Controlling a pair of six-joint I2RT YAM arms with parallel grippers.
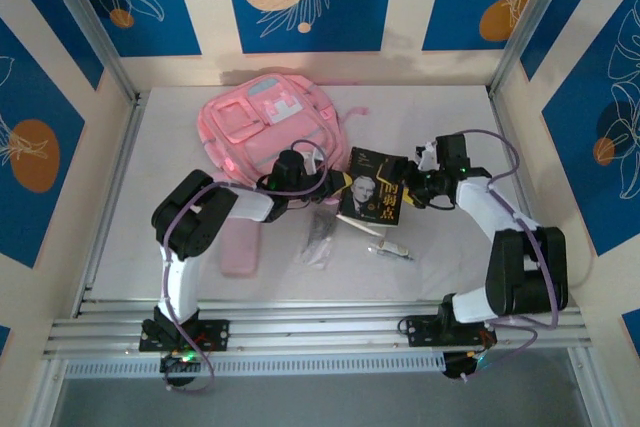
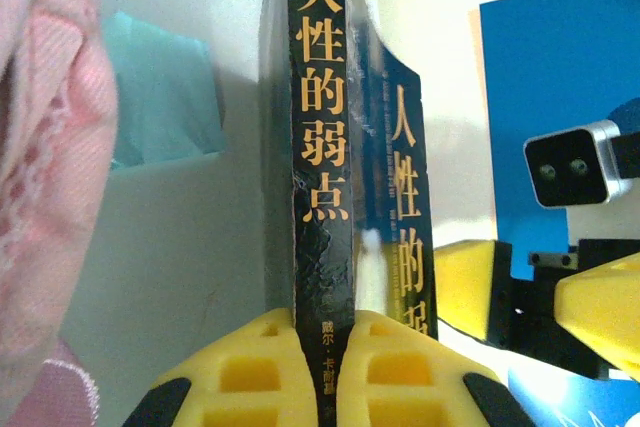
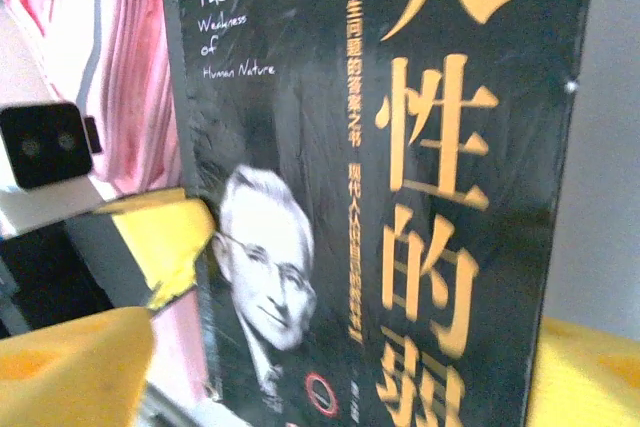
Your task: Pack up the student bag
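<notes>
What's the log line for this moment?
left hand: shut on book spine | right hand: open around book | book: outside backpack

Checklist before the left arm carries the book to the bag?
1. Left gripper jaws shut on the book spine: ok.
2. Right gripper jaws open: ok.
3. Right jaws clear of the book's cover: cannot tell; they flank it closely.
4. Student bag pocket open to take the book: cannot tell.
5. Pencil case out of the path to the bag: ok.
</notes>
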